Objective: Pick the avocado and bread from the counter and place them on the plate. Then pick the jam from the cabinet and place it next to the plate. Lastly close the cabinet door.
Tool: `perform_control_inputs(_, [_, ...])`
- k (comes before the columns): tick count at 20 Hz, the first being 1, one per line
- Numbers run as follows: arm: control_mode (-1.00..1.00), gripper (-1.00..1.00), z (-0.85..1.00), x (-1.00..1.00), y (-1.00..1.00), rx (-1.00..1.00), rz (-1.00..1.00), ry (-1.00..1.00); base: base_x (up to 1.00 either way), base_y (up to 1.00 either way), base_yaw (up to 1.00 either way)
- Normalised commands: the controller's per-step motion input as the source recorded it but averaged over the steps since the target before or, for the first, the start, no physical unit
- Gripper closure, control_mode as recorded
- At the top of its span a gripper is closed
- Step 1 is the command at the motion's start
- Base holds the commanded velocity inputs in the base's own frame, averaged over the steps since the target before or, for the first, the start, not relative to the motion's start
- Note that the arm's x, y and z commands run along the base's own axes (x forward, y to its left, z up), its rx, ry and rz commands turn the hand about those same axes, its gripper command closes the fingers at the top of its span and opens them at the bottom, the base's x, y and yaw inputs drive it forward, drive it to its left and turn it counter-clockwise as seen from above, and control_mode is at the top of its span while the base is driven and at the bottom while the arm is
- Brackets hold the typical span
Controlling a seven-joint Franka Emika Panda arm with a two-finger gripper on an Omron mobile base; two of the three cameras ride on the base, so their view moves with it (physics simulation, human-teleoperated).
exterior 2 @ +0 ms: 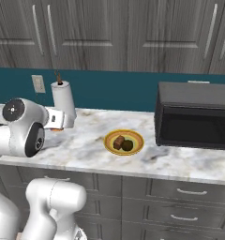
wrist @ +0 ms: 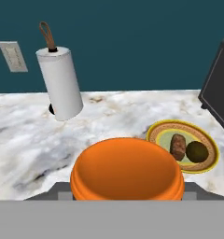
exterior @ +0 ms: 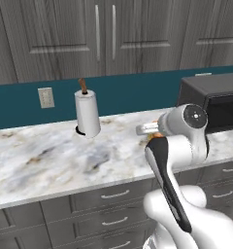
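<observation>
The gripper (wrist: 127, 198) pinches the jam (wrist: 127, 170), the wide orange jar sitting right between its jaws and held above the bench (wrist: 30, 140). From the gripper the plate (wrist: 153, 133) lies ahead and to the right, lower down on the bench, with the bread (wrist: 178, 145) and the avocado (wrist: 197, 151) already on it. The free marble for the jar looks to be just short of the plate's near rim, so the drop point lies slightly forward and right of the gripper, well apart from the paper towel roll (wrist: 61, 84) ahead to the left

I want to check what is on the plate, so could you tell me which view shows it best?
The hand view: the plate is close, with bread and avocado distinct. The right base view shows it smaller; in the left base view the arm hides it.
</observation>
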Motion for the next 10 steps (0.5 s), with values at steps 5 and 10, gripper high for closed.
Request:
perform_control_inputs(5, [-1.0, 1.0, -0.54, 0.08, -0.04, -0.07, 0.0, 0.0, 0.0, 0.0, 0.0])
perform_control_inputs(10, [-1.0, 1.0, -0.41, 0.6, -0.03, -0.04, -0.01, 0.0, 0.0, 0.0, 0.0])
